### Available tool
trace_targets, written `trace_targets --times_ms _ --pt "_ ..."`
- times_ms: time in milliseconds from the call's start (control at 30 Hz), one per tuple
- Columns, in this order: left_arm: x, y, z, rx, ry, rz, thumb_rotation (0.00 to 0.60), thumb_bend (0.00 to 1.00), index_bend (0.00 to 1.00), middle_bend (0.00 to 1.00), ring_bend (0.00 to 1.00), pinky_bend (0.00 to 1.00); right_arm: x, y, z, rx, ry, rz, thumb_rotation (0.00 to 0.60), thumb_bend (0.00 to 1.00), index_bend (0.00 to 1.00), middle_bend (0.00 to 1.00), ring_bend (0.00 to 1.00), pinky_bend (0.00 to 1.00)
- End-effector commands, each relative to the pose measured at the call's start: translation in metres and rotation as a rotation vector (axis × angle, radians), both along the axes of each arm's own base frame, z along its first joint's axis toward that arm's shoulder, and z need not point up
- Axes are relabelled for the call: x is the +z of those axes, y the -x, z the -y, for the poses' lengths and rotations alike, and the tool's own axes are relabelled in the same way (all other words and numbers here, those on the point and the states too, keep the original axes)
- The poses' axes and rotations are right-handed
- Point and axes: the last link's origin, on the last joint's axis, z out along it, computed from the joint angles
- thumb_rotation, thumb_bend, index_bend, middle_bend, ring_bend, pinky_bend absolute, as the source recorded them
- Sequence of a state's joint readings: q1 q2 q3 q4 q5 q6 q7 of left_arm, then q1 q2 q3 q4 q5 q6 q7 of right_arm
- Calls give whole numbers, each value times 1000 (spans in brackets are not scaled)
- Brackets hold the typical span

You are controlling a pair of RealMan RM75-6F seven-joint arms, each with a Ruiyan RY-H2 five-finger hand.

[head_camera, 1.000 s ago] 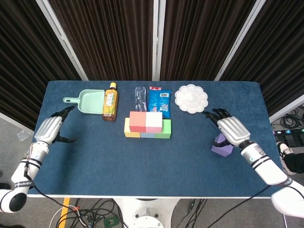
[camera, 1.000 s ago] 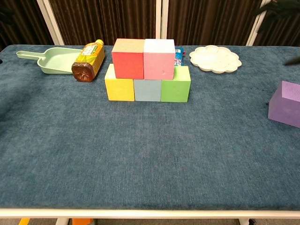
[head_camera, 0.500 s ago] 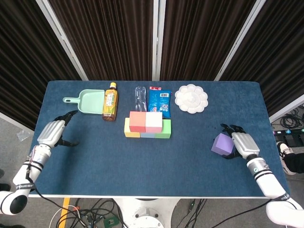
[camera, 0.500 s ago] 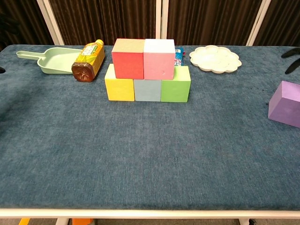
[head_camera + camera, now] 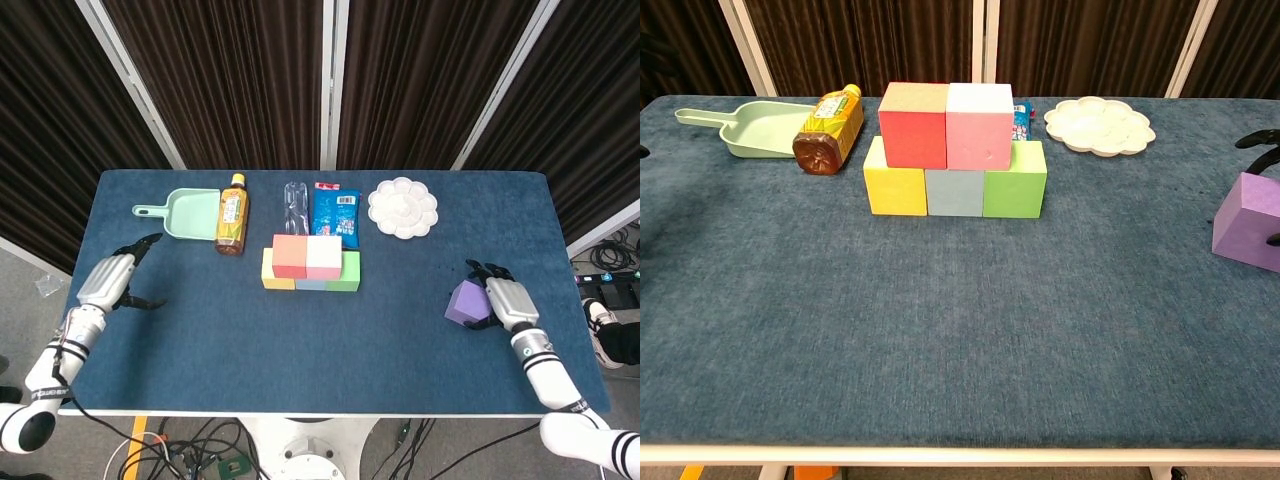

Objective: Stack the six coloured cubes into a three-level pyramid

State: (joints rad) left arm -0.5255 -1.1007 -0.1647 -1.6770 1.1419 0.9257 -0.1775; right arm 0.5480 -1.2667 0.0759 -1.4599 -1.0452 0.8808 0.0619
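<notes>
The matte purple cube (image 5: 466,303) sits flat, slightly turned, near the right edge of the blue felt tabletop (image 5: 300,340). The right hand (image 5: 505,298) reaches around it with open fingers. Five smooth cubes (image 5: 310,264) form two levels mid-table. The left hand (image 5: 108,280) hovers, fingers spread.

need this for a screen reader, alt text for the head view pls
Five coloured cubes stand stacked in two levels mid-table; the right hand touches a purple cube apart on the blue table, and the left hand hovers open.
</notes>
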Motion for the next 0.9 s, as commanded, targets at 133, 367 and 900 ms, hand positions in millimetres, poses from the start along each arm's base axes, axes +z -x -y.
trace_targets --times_ms 133,367,900 --pt "1 1 -2 6 4 6 600 107 0 68 131 136 1 -8 3 87 -7 54 600 203 0 328 5 0" --pt "2 1 -4 17 -6 22 600 106 0 68 131 136 16 -48 22 332 -89 68 600 202 0 310 3 0" --pt "1 2 -3 33 -6 20 600 102 0 68 131 136 -23 -83 53 506 -269 -108 600 101 0 252 0 0"
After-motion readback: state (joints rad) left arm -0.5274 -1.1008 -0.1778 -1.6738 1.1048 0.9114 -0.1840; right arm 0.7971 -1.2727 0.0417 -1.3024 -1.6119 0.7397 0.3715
